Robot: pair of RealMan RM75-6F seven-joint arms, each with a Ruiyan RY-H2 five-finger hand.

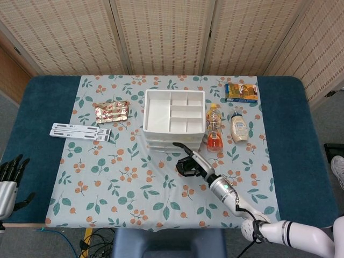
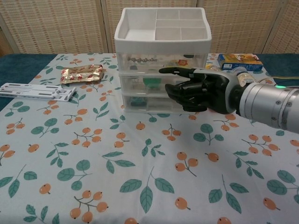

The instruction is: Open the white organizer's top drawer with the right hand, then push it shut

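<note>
The black right hand [image 2: 196, 91], curled and grasping nothing, hovers before the white plastic three-drawer organizer [image 2: 161, 60]; it should hook the clear top drawer [image 2: 161, 62] centrally and pull straight.

Head overhead, chest frontal; shared organizer [image 1: 174, 119].

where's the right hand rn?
In both views the right hand is just in front of the white organizer, toward its right half, by the drawer fronts. The orange bottle lies just to its right.
</note>
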